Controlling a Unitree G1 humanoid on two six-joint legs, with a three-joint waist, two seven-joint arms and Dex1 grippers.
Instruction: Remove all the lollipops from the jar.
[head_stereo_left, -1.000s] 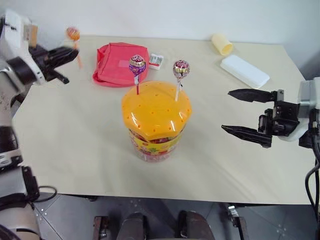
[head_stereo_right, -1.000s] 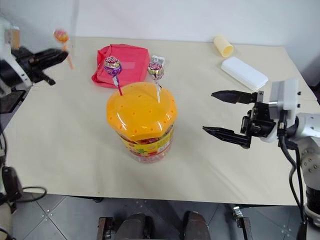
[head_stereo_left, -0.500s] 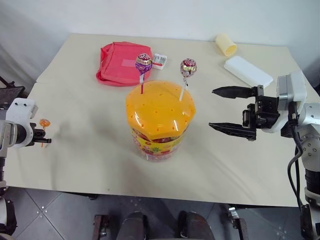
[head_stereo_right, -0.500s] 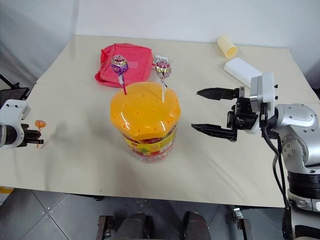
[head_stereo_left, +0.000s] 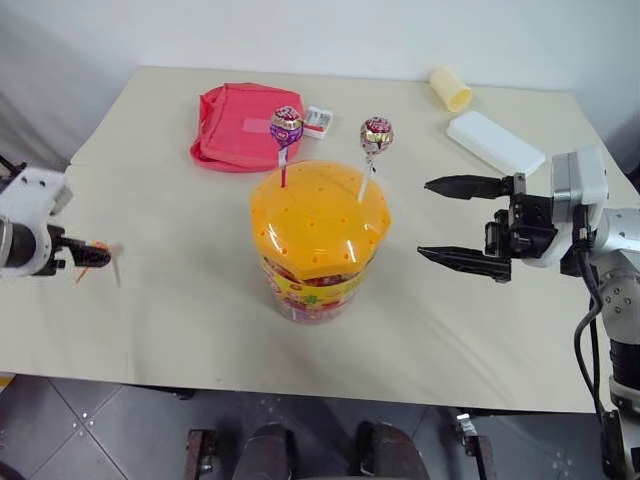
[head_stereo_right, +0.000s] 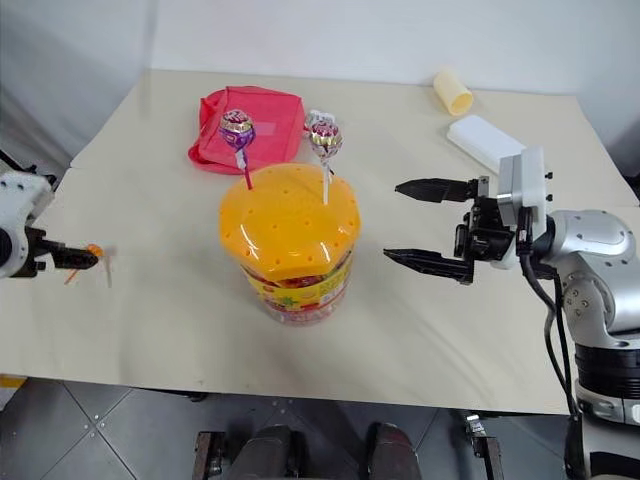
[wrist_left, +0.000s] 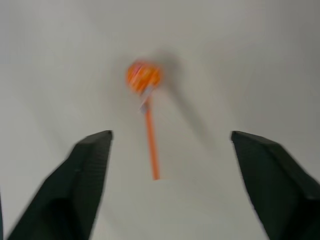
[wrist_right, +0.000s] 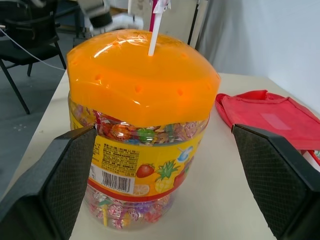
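Left gripper (wrist_left: 170, 175) spread wide, empty (orange lollipop (wrist_left: 143, 76) loose), right gripper (head_stereo_left: 452, 220) wide, empty

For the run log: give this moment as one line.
left gripper: jaws open, orange lollipop released | right gripper: open beside jar | two lollipops in lid

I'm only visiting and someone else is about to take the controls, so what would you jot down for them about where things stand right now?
Left gripper: jaws open, holding nothing, at the table's left edge. An orange lollipop on an orange stick is just beyond them, blurred, so I cannot tell if it rests on the table yet.
Right gripper: jaws open, empty, level with the jar on its right side.
Done: one lollipop out.
Left: the purple lollipop and the pink-silver lollipop stand upright, sticks in holes of the orange lid. Pull both out.
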